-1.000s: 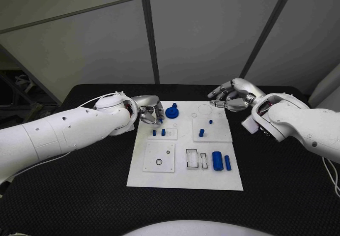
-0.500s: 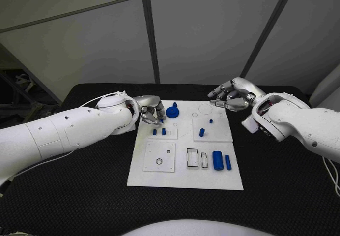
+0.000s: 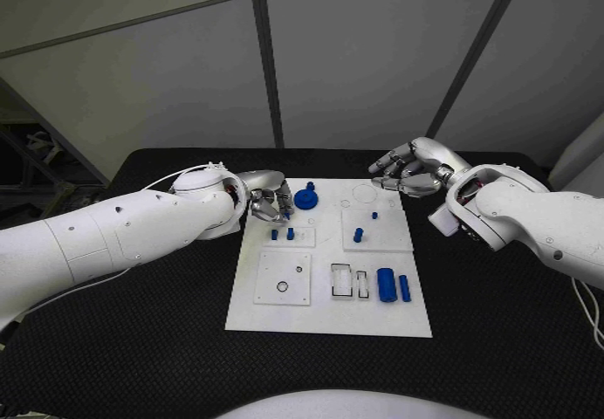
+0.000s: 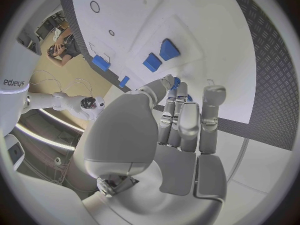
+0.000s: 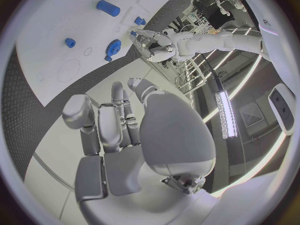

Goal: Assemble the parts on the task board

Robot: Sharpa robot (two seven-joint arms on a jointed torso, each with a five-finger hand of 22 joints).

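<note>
We see the task board [image 3: 330,305] lying in the middle of the black worktop [image 3: 151,349], with its long side running from the near edge to the far edge. The left hand [image 3: 268,204] stands at the board's far left corner, just beside a round blue part [image 3: 306,200] that stands there. Its fingers are curled toward this part, but from the head view we cannot tell whether they pinch something. The left wrist view helps a little: a small piece of blue [image 4: 176,81] shows at the fingertips [image 4: 167,80], so we judge that the hand perhaps holds or touches a small part, but we cannot say it for sure.

The right hand [image 3: 413,172] hovers near the board's far right corner, over the worktop, with fingers half curled and nothing in them. We think it waits there so that it does not disturb the left hand's work.

The other parts are well apart from both hands: two small pegs [image 3: 282,234] on the left side of the board, two pegs [image 3: 358,234] in the raised plate on the right, and a thick cylinder [image 3: 387,285] with a thinner one [image 3: 404,288] beside it near the right edge. They lie sorted, probably ready for picking.

The right wrist view shows the right hand's [image 5: 119,135] palm without anything inside, which the head view does not make clear.
</note>
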